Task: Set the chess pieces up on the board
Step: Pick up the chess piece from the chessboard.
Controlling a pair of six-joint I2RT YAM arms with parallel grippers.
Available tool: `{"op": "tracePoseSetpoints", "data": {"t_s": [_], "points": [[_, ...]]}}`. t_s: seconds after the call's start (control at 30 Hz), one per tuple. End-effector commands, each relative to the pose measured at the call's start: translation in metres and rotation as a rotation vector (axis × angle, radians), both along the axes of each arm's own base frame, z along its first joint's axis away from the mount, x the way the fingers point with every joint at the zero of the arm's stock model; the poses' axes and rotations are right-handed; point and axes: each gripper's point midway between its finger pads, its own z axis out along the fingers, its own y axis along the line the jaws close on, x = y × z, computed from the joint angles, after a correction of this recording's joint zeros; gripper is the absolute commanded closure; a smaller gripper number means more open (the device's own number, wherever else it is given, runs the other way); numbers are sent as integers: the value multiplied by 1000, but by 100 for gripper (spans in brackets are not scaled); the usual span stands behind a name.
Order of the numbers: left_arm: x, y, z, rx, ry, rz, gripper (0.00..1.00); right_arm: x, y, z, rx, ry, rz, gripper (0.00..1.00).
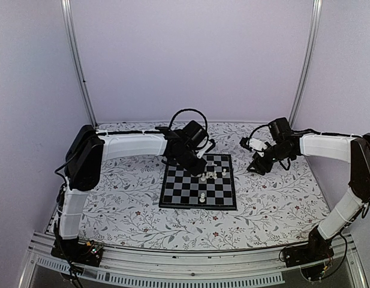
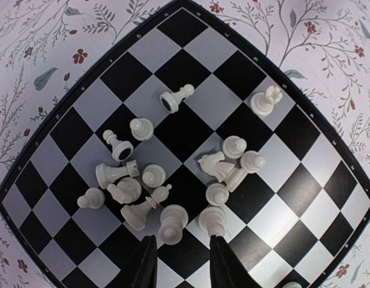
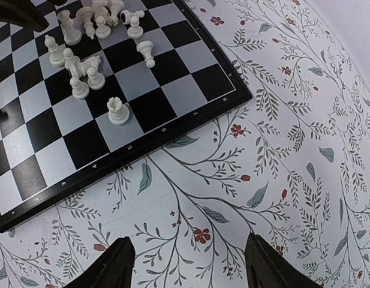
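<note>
The black and pale checked board (image 1: 179,193) lies mid-table on the floral cloth. Several white chess pieces (image 2: 153,175) crowd its middle, some upright and some lying on their sides. One crowned piece (image 2: 265,101) stands apart near the board's edge, and shows as well in the right wrist view (image 3: 117,111). My left gripper (image 2: 183,252) hovers over the cluster, open, with only a black square between its fingers. An upright pawn (image 2: 173,224) stands just ahead of the gap and another piece (image 2: 213,219) sits at the right fingertip. My right gripper (image 3: 187,264) hangs open over the cloth, off the board's right side.
The floral tablecloth (image 3: 280,120) surrounds the board (image 3: 35,132) on all sides. One lone piece (image 1: 202,197) stands near the board's front edge. Metal frame posts (image 1: 77,60) rise at the back corners against the pale walls.
</note>
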Motion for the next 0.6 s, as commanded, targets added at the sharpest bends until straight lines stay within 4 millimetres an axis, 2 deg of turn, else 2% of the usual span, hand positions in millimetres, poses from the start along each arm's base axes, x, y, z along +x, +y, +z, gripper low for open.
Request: {"op": "tracePoseSetpoints", "data": {"t_s": [0.0, 0.23, 0.57], "points": [[10, -3, 4, -35, 8, 16, 66, -2, 0, -9, -20, 5, 6, 34], [16, 1, -5, -19, 10, 39, 67, -2, -1, -11, -25, 8, 4, 34], [15, -2, -15, -31, 49, 22, 77, -2, -2, -15, -34, 16, 2, 34]]}}
